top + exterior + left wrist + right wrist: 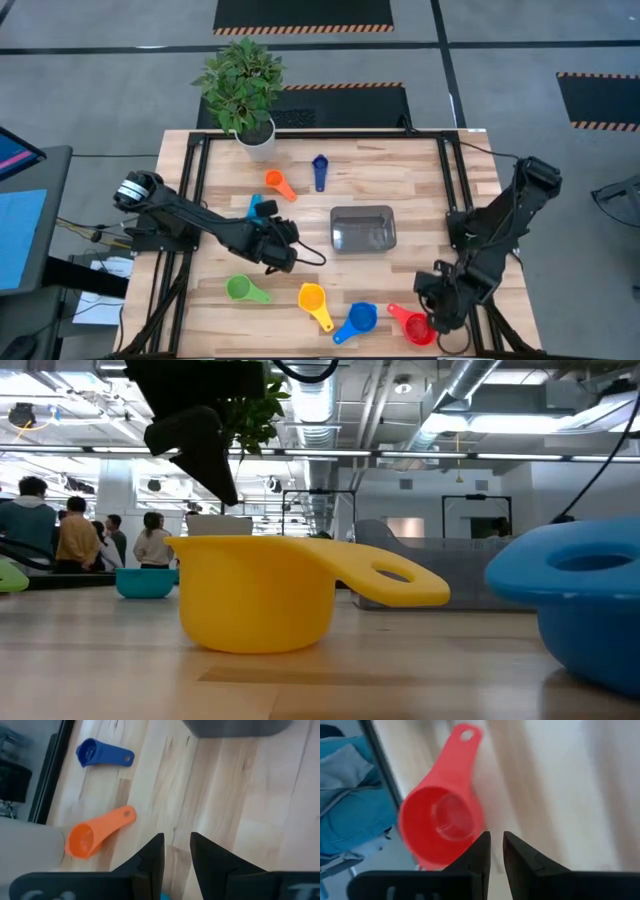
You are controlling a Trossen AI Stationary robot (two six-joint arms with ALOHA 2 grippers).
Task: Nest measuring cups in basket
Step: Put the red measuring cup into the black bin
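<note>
The dark grey basket (pixel 362 228) sits mid-table with nothing in it. Measuring cups lie loose on the wood: orange (pixel 280 184), dark blue (pixel 320 170), light blue (pixel 257 207), green (pixel 243 290), yellow (pixel 315 303), blue (pixel 355 320) and red (pixel 412 323). My left gripper (pixel 292 252) hovers left of the basket, open, with bare wood between its fingers (pixel 177 851); the orange cup (pixel 97 832) and dark blue cup (pixel 102 755) lie beyond it. My right gripper (pixel 437 305) hangs just by the red cup (pixel 442 815), its fingers slightly apart (pixel 497 847) and holding nothing.
A white pot with a green plant (pixel 250 110) stands at the far edge. Black frame rails (pixel 195 190) run along both table sides. The low view shows the yellow cup (pixel 260 595) and blue cup (pixel 580 600) up close, and people far off in the room.
</note>
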